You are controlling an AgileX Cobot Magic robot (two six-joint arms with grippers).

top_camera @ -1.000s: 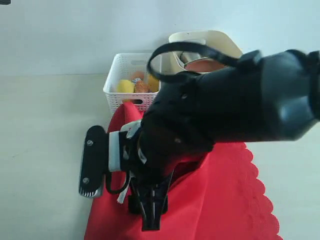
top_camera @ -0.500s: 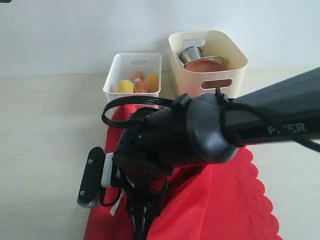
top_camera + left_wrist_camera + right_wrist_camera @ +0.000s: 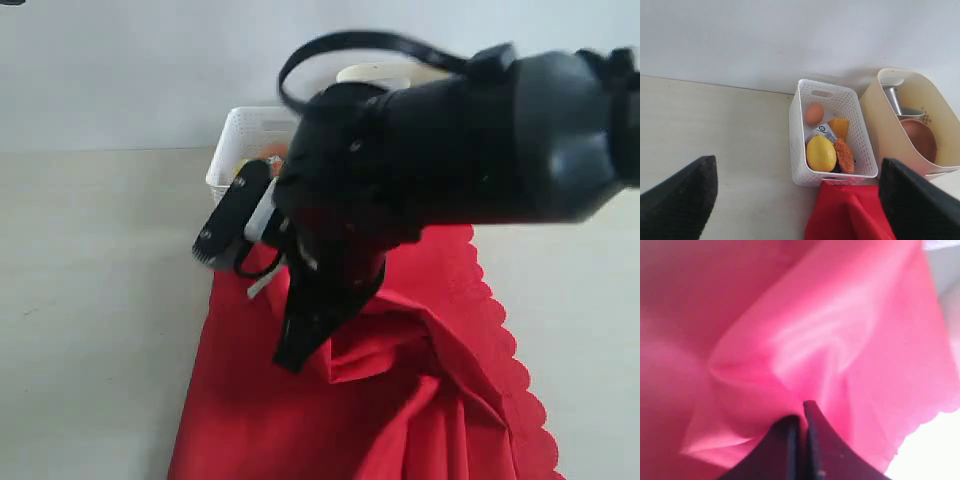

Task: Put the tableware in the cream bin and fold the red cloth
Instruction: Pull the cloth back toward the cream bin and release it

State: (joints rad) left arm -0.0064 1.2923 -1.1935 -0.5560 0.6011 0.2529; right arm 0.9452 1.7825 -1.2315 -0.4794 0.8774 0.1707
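My right gripper (image 3: 801, 412) has just snapped together on a fold of the cloth (image 3: 790, 340). A second ago it stood spread and low over the end of the cloth farthest from the bin. Now it has risen and swung toward the bin, and the cloth (image 3: 400, 400) has come up with it in a bunched ridge instead of lying flat. I judge that the fold is under way: the pinched end is being carried over toward the bin end.

In the exterior view my right gripper (image 3: 290, 355) points down, with the wrist bent sharply. The forearm reaches in from the right and fills the upper frame, so that only a sliver of the bin (image 3: 380, 72) shows above it. The scalloped edge trails on the table (image 3: 90, 300), on the side away from the basket (image 3: 235, 140).

My left gripper (image 3: 797, 200) hangs higher, its fingers (image 3: 680, 200) spread wide and holding nothing. It looks down on the end of the cloth (image 3: 850, 215) just short of the bin. Touching that end stands the basket (image 3: 832, 95) with the lemon (image 3: 821, 152) and egg (image 3: 813, 113). The basket is right beside the bin (image 3: 880, 125), where the cup (image 3: 892, 100) and plate (image 3: 920, 140) already lie. No tableware shows on the table, so that half looks finished. Behind the bin is only the wall (image 3: 765, 35).
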